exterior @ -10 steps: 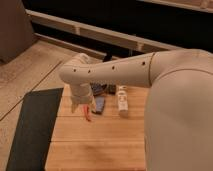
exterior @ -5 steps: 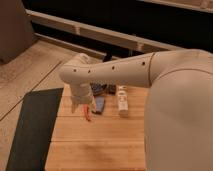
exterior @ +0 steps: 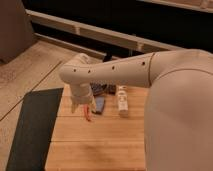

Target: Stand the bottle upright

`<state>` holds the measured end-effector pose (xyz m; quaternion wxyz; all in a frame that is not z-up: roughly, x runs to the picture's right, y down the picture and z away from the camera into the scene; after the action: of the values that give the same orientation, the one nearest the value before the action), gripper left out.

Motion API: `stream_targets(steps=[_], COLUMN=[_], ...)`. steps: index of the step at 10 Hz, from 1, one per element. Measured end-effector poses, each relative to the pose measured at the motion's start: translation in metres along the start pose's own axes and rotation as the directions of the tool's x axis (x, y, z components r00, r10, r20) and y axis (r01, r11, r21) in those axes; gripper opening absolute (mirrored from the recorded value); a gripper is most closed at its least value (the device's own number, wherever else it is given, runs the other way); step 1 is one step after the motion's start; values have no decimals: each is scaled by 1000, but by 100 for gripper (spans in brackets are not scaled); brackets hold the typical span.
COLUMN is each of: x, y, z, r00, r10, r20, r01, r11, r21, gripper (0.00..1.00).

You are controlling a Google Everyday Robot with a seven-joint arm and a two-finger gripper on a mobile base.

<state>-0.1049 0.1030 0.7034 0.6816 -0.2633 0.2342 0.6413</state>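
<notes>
Over the wooden table [exterior: 100, 145], toward its left edge and in the far half, the gripper [exterior: 88, 114] hangs pointing down. Its pale fingertips stand apart with nothing caught between them. Whether they touch the wood cannot be told. The pale wrist rises straight up from it to a rounded joint. From there the arm [exterior: 120, 72] runs off to the right, crossing above the far edge of the table and widening into a large white housing that fills the right side of the view.

Just to the right of the gripper lies a blue-grey block [exterior: 100, 105], flat on the table. Whether the fingers touch it is unclear.

The bottle [exterior: 122, 101] lies on its side just right of the block, apart from the gripper. It is slim and whitish with small dark marks, and its long axis runs from the far edge toward the near edge. It is not standing.

Behind the block, close to the far edge, part of a dark bowl [exterior: 104, 89] shows under the arm, which hides the rest of it.

A dark mat [exterior: 32, 130] lies on the floor along the table's left edge.
</notes>
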Motion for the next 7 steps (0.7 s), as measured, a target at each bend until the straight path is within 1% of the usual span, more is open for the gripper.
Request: stream_targets(steps=[5, 6, 7], x=[-1, -6, -21], y=[1, 3, 6], z=[-1, -2, -4], r00=[1000, 1000, 998], r10=[-3, -7, -17], r20=[5, 18, 55], r01=[3, 7, 17], r11=[1000, 1000, 1000], r21=[1, -1, -10], gripper=[65, 65, 65])
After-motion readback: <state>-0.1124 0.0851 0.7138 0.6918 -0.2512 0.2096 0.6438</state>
